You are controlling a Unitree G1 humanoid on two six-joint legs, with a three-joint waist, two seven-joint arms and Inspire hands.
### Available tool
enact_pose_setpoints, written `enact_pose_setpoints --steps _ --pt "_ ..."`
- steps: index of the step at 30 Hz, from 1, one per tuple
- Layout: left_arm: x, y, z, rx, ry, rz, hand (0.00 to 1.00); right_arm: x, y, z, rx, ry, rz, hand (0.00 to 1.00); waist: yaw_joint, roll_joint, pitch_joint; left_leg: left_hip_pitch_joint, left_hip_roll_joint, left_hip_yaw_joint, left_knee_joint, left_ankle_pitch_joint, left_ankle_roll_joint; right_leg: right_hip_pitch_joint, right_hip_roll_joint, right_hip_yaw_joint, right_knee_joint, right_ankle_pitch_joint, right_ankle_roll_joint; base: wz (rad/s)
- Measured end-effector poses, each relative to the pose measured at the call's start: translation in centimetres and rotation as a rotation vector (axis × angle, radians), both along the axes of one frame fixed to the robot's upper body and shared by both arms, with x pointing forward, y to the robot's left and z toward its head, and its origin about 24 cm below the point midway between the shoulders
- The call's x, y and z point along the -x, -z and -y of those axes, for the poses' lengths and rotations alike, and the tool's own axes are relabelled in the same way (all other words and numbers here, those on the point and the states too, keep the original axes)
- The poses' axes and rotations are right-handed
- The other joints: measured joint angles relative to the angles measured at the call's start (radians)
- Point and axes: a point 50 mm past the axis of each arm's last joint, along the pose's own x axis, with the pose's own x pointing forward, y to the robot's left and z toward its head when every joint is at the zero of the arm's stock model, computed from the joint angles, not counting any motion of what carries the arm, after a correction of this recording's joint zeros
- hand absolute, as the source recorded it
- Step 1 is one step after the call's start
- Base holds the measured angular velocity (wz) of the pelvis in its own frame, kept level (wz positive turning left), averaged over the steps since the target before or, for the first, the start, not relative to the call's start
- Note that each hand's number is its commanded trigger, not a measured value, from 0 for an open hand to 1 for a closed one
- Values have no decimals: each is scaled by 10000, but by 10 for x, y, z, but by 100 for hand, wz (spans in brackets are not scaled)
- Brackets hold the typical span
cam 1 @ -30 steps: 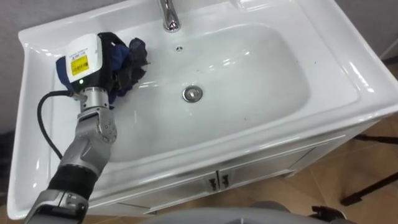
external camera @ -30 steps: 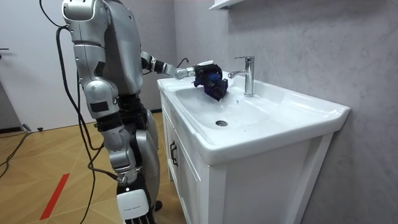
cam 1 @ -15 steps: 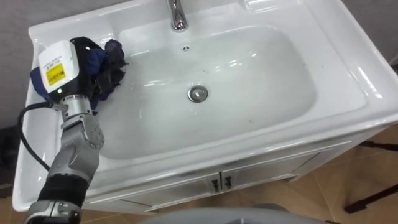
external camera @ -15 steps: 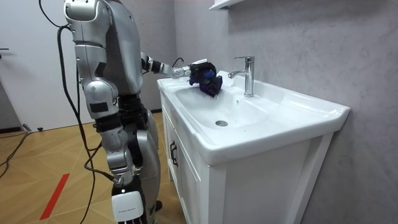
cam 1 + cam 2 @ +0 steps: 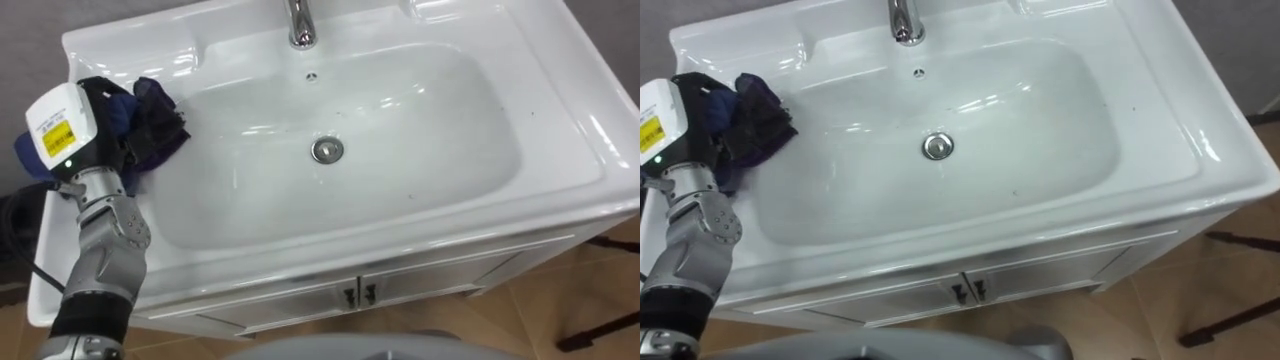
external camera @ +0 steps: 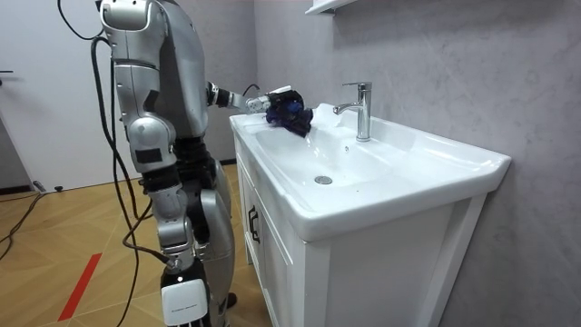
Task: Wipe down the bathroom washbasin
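1. Dark-blue cloth [image 5: 152, 114] sits bunched in the robot's left hand [image 5: 66, 128] at the left rim of the white basin [image 5: 420, 190]. The dark fingers curl into the folds and clamp them.
2. Writing: a yellow label on the hand's white back cover carries dark print too small to read.
3. The eye views look down on the chrome tap [image 5: 300, 24], the overflow hole [image 5: 311, 77], the drain [image 5: 327, 150] at the bowl's centre and two small handles [image 5: 355, 295] on the cabinet doors below.
4. The room view alone shows the robot standing on the wooden floor [image 6: 54, 227] in front of the cabinet's doors, left arm stretched over the rim. It also shows a shelf [image 6: 331, 6] on the grey wall and a red floor stripe [image 6: 82, 286].
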Motion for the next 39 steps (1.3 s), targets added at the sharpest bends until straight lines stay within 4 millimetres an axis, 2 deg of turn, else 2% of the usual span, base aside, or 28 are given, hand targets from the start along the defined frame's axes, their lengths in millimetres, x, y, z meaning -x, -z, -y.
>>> enact_pose_setpoints --steps 7,8,9,10,12,32,39 --pt "0 0 0 1 0 0 100 0 0 0 -14 -5 -4 0 -24 -31 -3 -1 -2 2 -2 0 0 7 1 2 -2 0 0 0" --pt "0 0 0 0 -1 -4 91 0 0 0 -35 -2 -7 0 -22 -40 -4 7 -3 4 -3 0 0 9 0 0 -1 0 0 0" --pt "0 0 0 -1 -4 -9 64 0 0 0 -55 -1 -9 0 -21 -44 -5 10 -3 5 -3 0 0 9 0 0 -1 -1 1 0" --pt "0 0 0 -1 -12 -22 55 0 0 0 -75 1 -13 0 -31 -52 -3 21 -2 21 -3 0 0 7 1 2 -1 -1 1 0" --pt "1 0 0 1 -29 -59 2 0 0 0 -74 5 -25 0 -34 -51 -5 28 -3 21 -2 0 0 7 1 10 0 0 0 0" --pt "2 1 -4 -91 -357 -200 0 2 0 1 -15 225 -149 0 -33 60 -9 1 -2 18 -2 -2 0 -1 2 8 3 -1 0 0" --pt "-3 -12 0 -112 -190 396 0 2 0 1 -40 234 -166 0 -40 70 -12 -2 -2 18 -1 -2 0 2 2 -2 5 -1 0 0"
